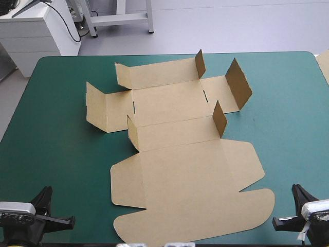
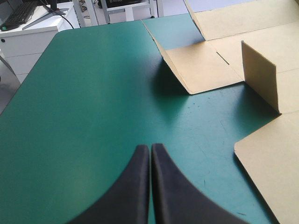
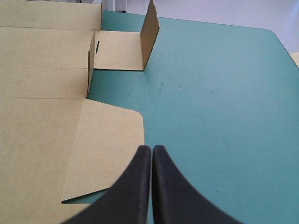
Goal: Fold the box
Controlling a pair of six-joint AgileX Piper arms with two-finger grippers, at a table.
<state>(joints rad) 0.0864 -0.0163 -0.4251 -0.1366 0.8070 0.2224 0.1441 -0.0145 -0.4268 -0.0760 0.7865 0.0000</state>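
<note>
L pincer (image 2: pixel 150 147): fingers pressed tip to tip, nothing in it, over bare teal-green desk (image 2: pixel 84 93) near the front edge. R pincer (image 3: pixel 152 148): same, closed & empty, tips just beside the box's (image 1: pixel 180 154) near side flap (image 3: pixel 107 149). Box lies mid-desk btwn my two pincers, a brown sheet mostly flat, lid (image 1: pixel 190 195) flat toward me. Farther back, short tabs (image 1: pixel 220 117) stand upright at the panel ends. L end panel's outer flap tilts up; R end panel's outer flap stands steeper. Strip of other board (image 1: pixel 324 64) at desk's R edge.
</note>
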